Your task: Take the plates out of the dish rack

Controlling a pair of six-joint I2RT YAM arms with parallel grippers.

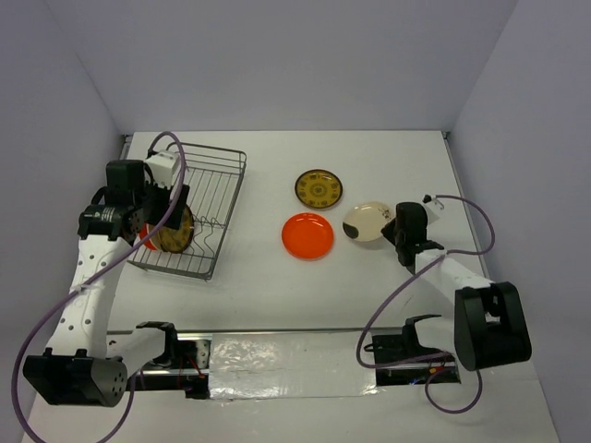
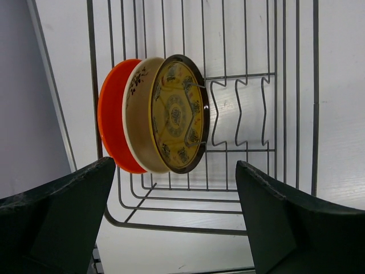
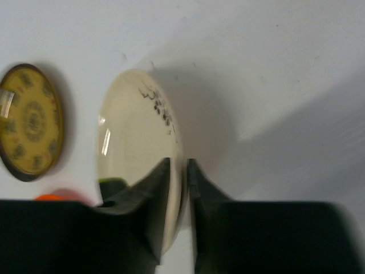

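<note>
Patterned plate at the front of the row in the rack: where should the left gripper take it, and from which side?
Probably its top rim, coming down from above with the open left gripper. The patterned plate stands on edge, face free, back nested against the cream plate, so one finger goes on the face and the other must slip into that gap.

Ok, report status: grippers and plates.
Left gripper open at rack, three plates inside. Right gripper opening at cream plate. Orange plate, patterned plate on table. Nothing blocking.
</note>
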